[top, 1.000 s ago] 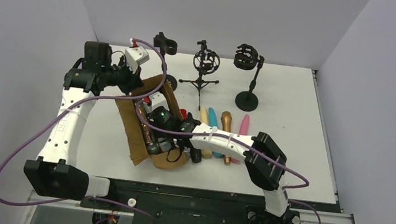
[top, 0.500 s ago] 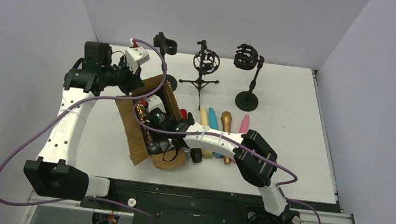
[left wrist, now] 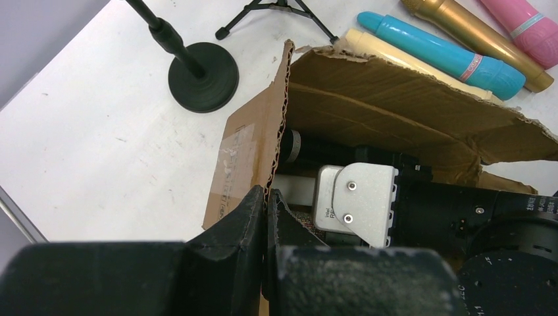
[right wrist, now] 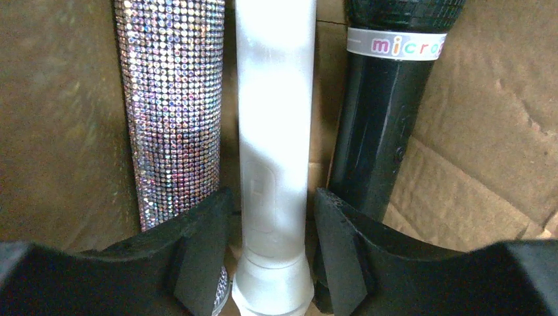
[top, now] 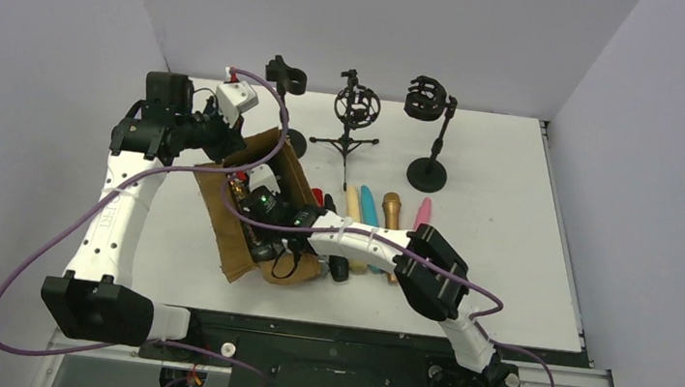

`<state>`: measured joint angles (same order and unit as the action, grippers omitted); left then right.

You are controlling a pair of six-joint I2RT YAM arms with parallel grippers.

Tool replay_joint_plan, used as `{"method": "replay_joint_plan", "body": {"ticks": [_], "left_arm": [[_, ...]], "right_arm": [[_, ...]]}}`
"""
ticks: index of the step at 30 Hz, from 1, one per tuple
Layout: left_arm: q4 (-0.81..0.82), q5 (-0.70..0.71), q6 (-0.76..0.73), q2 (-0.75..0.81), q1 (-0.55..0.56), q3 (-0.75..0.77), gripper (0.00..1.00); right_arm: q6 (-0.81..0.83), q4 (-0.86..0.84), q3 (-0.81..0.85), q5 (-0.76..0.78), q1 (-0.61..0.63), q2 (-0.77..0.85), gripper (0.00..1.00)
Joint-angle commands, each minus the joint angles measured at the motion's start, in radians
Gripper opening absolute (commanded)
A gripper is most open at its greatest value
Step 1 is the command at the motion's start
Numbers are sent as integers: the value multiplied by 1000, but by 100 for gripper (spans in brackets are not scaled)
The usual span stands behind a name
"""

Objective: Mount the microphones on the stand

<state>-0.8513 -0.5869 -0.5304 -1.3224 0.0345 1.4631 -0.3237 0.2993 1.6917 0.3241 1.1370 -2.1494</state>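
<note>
Straddling white microphone point(right wrist: 273, 99): right end effector point(right wrist: 271, 204)

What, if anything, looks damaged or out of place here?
The cardboard box looks worn: its flap edges are torn and ragged, and it lies askew on the table. The left tool pinches one wall edge.

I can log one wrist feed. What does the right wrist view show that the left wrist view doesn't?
Right wrist only: the open right pincer straddling the white microphone, the glittery silver microphone beside it. Left wrist only: the left pincer shut on the cardboard box flap, a stand base, the teal microphone, the gold microphone. Both: the box's interior.
</note>
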Motion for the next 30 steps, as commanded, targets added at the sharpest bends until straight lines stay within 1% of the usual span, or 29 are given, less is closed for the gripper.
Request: {"method": "replay_joint_plan", "body": {"ticks": [1, 3, 4, 5, 6, 7, 8, 10, 13, 23, 30], "left_arm": [[21, -79, 9, 34, 5, 40, 0], [20, -79, 9, 35, 5, 40, 0], [20, -79, 8, 34, 5, 41, 0], [21, -78, 8, 33, 5, 40, 0], [21, -77, 7, 34, 5, 40, 0], [20, -73, 5, 36, 5, 41, 0], [20, -70, 1, 37, 5, 41, 0], [18, -60, -6, 38, 5, 40, 0], [11, -48, -17, 39, 5, 39, 0], [12, -31, -28, 44, 5, 29, 0], [15, -21, -37, 52, 5, 17, 0]], "right_arm": [[15, 20, -8, 3, 0, -63, 54], [15, 9, -20, -1, 1, -52, 47], [17, 4, -26, -2, 1, -42, 39], [18, -9, -37, -4, 3, -36, 34], [20, -14, -43, -5, 4, -23, 25], [22, -22, -50, -6, 6, -14, 21], [23, -24, -53, -6, 7, 5, 12], [23, -30, -54, -5, 9, 41, 4], [30, -35, -49, -5, 13, 99, 0], [34, -30, -55, 8, 21, 312, 0], [28, -8, -143, 27, 26, 429, 0]]}}
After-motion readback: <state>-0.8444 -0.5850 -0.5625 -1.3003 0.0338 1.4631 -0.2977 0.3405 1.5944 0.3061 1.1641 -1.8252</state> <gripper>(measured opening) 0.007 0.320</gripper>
